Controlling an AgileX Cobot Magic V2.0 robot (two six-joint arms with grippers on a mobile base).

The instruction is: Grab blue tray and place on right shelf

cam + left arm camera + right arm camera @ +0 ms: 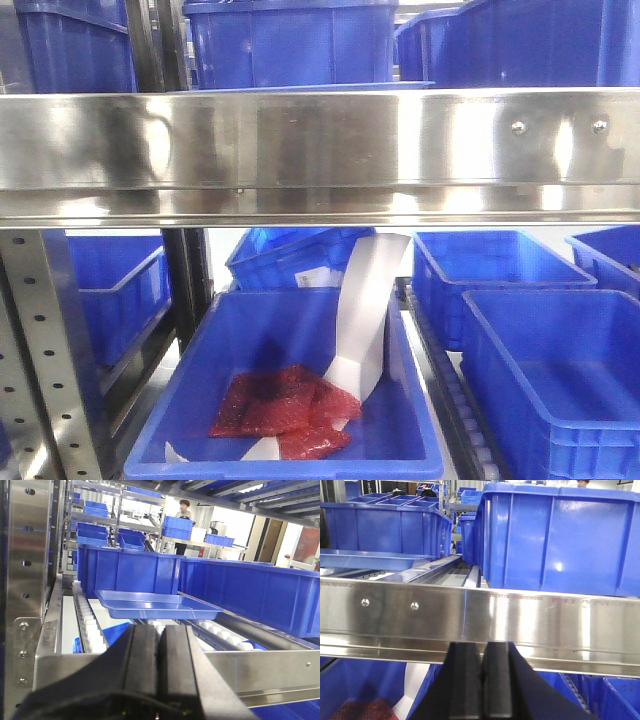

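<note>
The blue tray (155, 605) lies flat on the white rollers of the upper level, in front of a deep blue bin. It is apart from both grippers. My left gripper (160, 629) is shut with nothing in it, just short of the steel rail (260, 672) and pointing at the tray. In the right wrist view the tray (370, 559) shows at the left, behind the right shelf's front rail (530, 617). My right gripper (481, 646) is shut and empty, below that rail. The front view shows the rail (320, 150) and only a thin edge of the tray (300, 87).
Deep blue bins (555, 535) crowd the upper level beside and behind the tray. Below the rail, a blue bin (290, 400) holds red mesh bags (285, 405) and a white paper strip (365, 310). A perforated upright post (45, 350) stands at left. A person (185, 510) stands far back.
</note>
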